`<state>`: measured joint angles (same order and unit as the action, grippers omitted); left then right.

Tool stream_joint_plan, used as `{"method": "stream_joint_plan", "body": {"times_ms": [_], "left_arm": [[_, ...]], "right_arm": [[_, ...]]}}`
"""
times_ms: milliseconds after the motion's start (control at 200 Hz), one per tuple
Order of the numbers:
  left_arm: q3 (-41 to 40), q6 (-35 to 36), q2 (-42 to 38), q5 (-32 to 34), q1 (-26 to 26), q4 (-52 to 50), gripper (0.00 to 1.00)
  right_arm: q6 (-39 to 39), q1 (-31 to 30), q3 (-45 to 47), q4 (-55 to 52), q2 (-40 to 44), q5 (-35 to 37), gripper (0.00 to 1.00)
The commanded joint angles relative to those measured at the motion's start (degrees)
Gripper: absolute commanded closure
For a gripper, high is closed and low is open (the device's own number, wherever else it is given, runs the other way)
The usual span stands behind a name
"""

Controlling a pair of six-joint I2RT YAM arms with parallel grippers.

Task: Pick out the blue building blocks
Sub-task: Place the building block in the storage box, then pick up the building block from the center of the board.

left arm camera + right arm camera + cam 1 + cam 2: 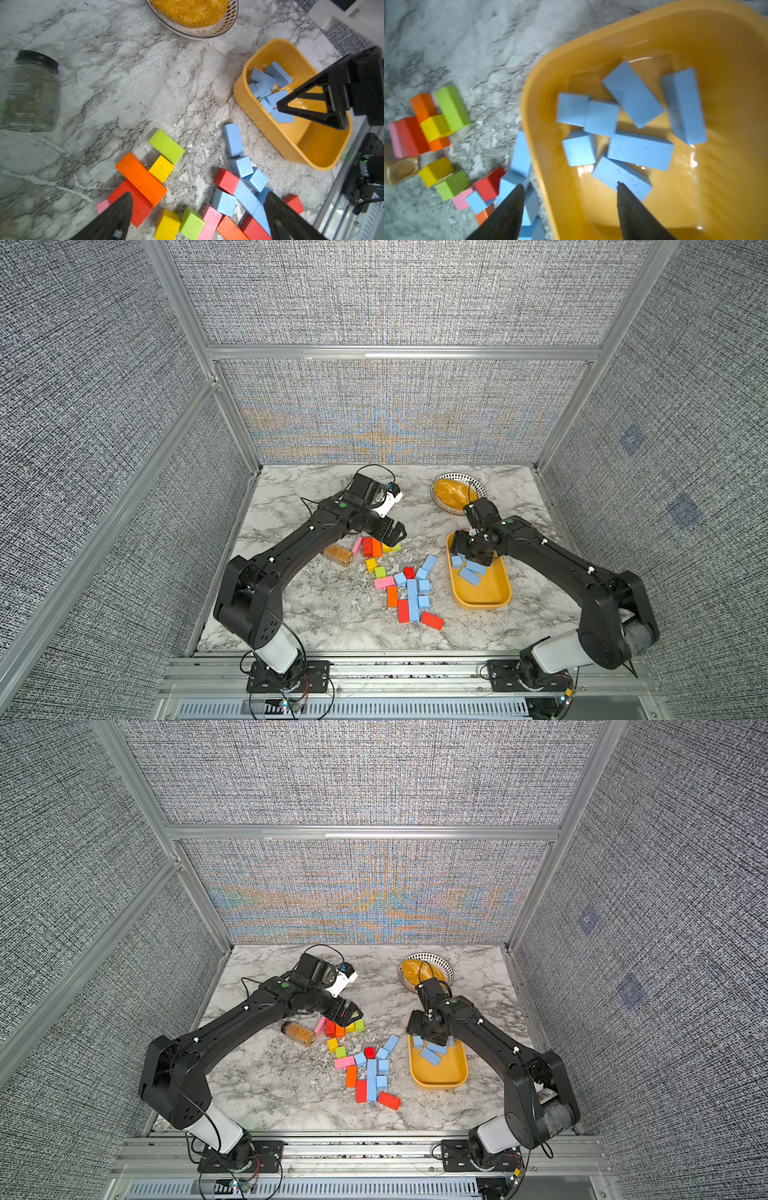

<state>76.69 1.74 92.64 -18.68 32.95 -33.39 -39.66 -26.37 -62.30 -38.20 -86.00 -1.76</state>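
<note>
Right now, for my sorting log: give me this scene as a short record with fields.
yellow tray: holds seven sorted blue blocks
table: loose blue blocks lie among coloured blocks
right end effector: open, empty, over tray
left end effector: open, empty, above coloured blocks
clutter: jar on its side, bowl

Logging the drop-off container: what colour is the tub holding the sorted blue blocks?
The tub is plain, glossy yellow-orange, with no pattern. It shows best in the right wrist view.
</note>
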Motion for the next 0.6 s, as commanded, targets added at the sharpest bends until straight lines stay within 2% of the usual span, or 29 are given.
{"method": "stream_joint_plan", "body": {"times_ms": [0, 165, 315, 465, 596], "left_arm": [[-1.54, 1.94, -2.80, 4.41, -1.35, -3.31, 0.00], [-7.83, -1.12, -7.21, 4.88, -6.30, -1.67, 0.00], [-12.72, -7.36, -10.30, 2.47, -12.62, 0.55, 0.00], [-18.85, -11.88, -14.59, 4.70, -14.25, 6.08, 0.00], [-19.83, -14.48, -15.03, 2.69, -14.67, 9.07, 0.00]], "right_arm": [[1.45, -4.46, -4.37, 1.47, -2.61, -1.10, 0.30], [2.61, -11.97, -13.09, -3.29, -9.42, 0.60, 0.31], [1.22, -16.76, -15.20, -5.95, -13.26, 0.22, 0.33], [-2.74, -21.59, -15.68, -7.76, -14.42, -0.29, 0.38], [-7.66, -25.81, -15.38, -8.65, -14.87, -0.60, 0.42]]}}
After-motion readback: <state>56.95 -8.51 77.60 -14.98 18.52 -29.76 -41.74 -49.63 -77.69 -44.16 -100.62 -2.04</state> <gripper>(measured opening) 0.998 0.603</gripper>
